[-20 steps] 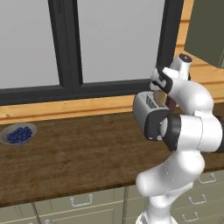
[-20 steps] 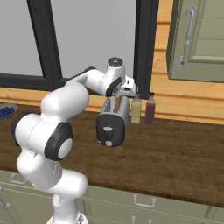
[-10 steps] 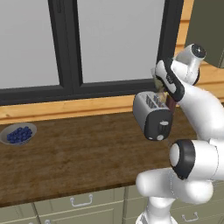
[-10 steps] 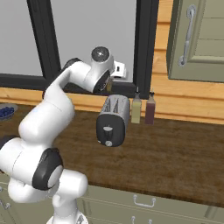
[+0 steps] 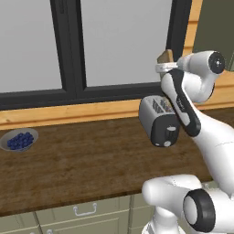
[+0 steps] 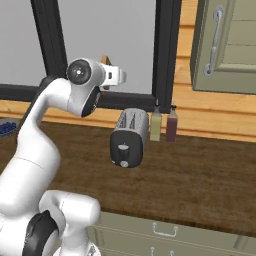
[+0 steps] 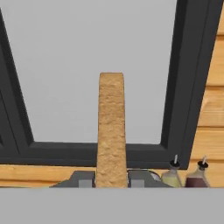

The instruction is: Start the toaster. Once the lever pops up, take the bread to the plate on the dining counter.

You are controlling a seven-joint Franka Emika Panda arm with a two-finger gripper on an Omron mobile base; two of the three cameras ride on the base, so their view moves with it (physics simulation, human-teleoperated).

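Observation:
My gripper is shut on the bread, a tan slice with a darker crust, seen edge-on and upright between the two fingers. In the left base view the bread sticks up from the gripper, high above the toaster and in front of the window. The silver toaster stands on the wood counter with its black end panel toward the base. The lever is a small handle on that panel. The plate and the dining counter are out of view.
A grey bowl of blueberries sits at the counter's far left. Two bottles stand just right of the toaster against the wall. A green wall cabinet hangs at the upper right. Handled drawers run below the counter.
The hand has risen from just above the toaster slots to well above it, carrying the bread up in front of the window. The toaster has stayed in place.

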